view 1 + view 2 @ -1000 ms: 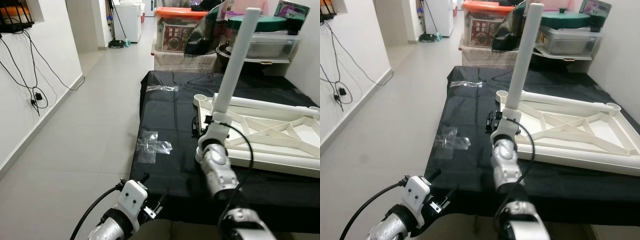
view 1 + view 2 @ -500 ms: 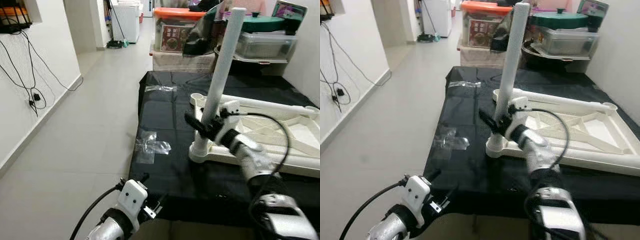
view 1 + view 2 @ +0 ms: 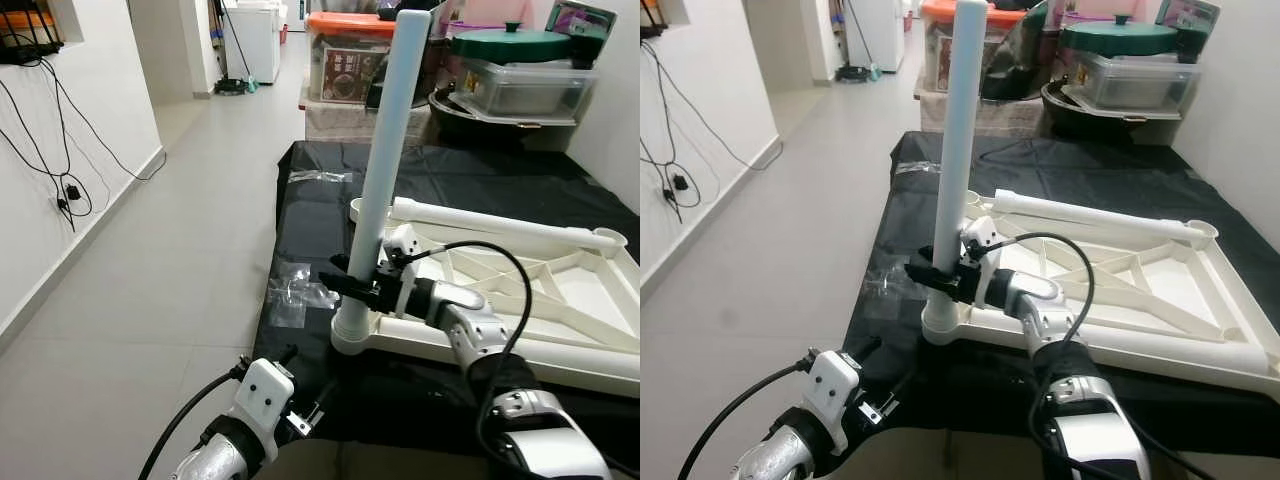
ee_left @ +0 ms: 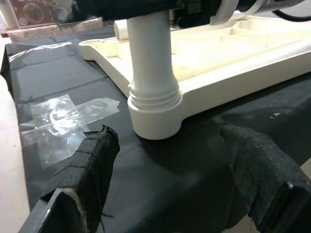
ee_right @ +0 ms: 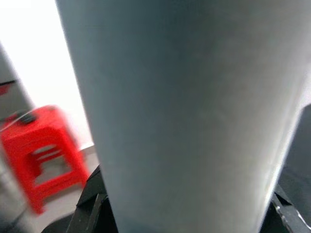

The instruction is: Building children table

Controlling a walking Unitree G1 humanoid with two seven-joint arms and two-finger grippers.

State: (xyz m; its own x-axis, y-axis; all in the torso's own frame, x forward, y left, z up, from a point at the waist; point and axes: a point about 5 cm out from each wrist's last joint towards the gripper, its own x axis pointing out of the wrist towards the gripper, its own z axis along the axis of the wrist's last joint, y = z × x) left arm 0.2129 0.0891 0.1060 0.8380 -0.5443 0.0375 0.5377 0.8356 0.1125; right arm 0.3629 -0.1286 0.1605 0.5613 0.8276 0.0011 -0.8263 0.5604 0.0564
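The white children's table top [image 3: 520, 300] lies upside down on a surface covered in black cloth [image 3: 330, 215]. A white round leg [image 3: 387, 150] stands nearly upright in the socket at the frame's near left corner [image 3: 350, 335]. My right gripper [image 3: 356, 287] is shut around the leg just above the socket, and the leg [image 5: 184, 107] shows close up in the right wrist view. My left gripper [image 4: 170, 165] hangs open above the cloth's near edge, its padded fingers [image 4: 95, 162] wide apart, facing the socket [image 4: 154, 116].
Pieces of clear tape [image 3: 300, 290] stick to the cloth left of the socket. Stacked storage boxes [image 3: 355, 60] and a green-lidded tub [image 3: 520, 70] stand behind. Tiled floor [image 3: 160, 260] runs along the left by a white wall with hanging cables [image 3: 50, 130]. A red stool [image 5: 41, 145] is nearby.
The leg has gone from leaning right to nearly upright in the corner socket. The right arm has swung from straight ahead to reaching in from the right, and the frame's near corner has shifted left.
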